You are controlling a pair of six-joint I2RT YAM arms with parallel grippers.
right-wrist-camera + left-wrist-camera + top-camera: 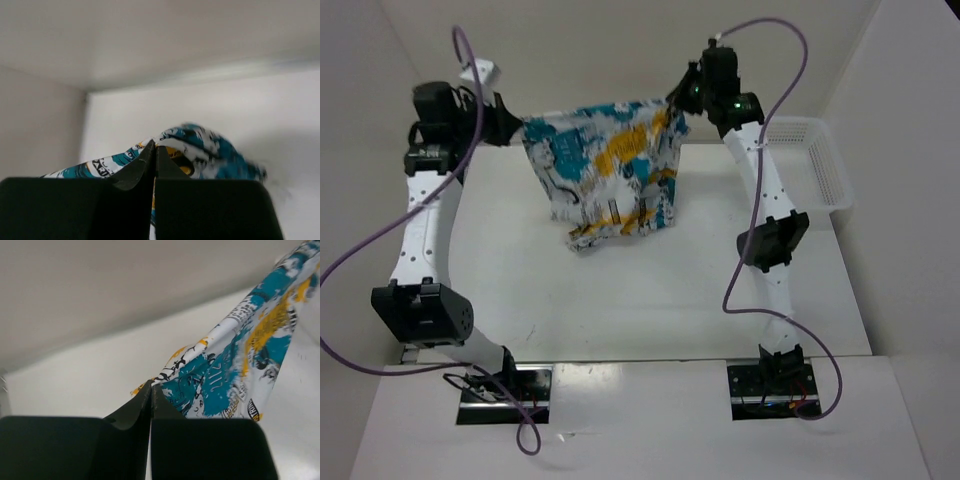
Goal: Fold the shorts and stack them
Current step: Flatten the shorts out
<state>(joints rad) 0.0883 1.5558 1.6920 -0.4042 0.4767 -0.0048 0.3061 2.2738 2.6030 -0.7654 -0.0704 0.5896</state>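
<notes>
The shorts (605, 175), white with teal, yellow and black print, hang stretched between my two grippers at the far end of the table, their lower edge swinging above the table (620, 290). My left gripper (517, 124) is shut on their left top corner; the left wrist view shows the cloth (235, 370) pinched at the fingertips (151, 388). My right gripper (678, 98) is shut on their right top corner; the right wrist view shows the cloth (200, 145) bunched at the fingertips (155, 145).
A white plastic mesh basket (815, 165) stands at the far right edge of the table, beside the right arm. White walls enclose the table at the back and sides. Purple cables loop off both arms.
</notes>
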